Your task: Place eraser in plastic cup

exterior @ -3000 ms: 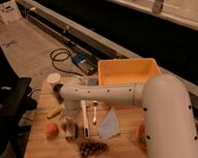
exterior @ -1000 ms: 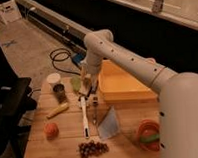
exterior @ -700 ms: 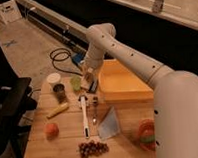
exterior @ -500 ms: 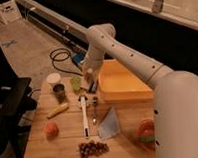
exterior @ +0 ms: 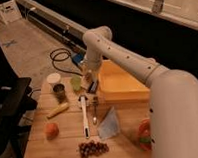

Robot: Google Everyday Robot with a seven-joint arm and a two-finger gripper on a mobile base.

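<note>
- The eraser (exterior: pixel 85 73) – a small tan block – sits at the tip of the gripper (exterior: pixel 87 80), above the tabletop (exterior: pixel 66 145) rather than lying on it.
- The jaws are closed narrowly on the eraser, with the arm (exterior: pixel 116 47) reaching down to them from the upper right.
- The plastic cup (exterior: pixel 75 83), light green and upright, stands just left of the gripper. The eraser is beside and slightly above its rim, not inside it.
- A dark metal cup (exterior: pixel 59 91) stands left of and a little nearer than the green one, and a white cup (exterior: pixel 53 78) stands behind that, at the tabletop's far left corner.
- A small blue-grey block (exterior: pixel 92 87) lies just below the gripper, close against the yellow bin (exterior: pixel 120 85), which fills the far right part of the tabletop.
- Nearer the camera, a white-handled tool (exterior: pixel 84 117) and a fork (exterior: pixel 94 111) lie side by side, pointing away from the viewer.
- A yellowish oblong piece (exterior: pixel 57 110) and an orange round fruit (exterior: pixel 51 130) lie toward the left edge.
- A bunch of dark grapes (exterior: pixel 92 149) lies at the near edge – a blue-grey folded pouch (exterior: pixel 110 124) is just beyond it to the right.
- A red and green object (exterior: pixel 144 133) sits at the right, partly hidden by the robot's body.
- A dark cable (exterior: pixel 61 56) lies coiled on the floor beyond the tabletop.
</note>
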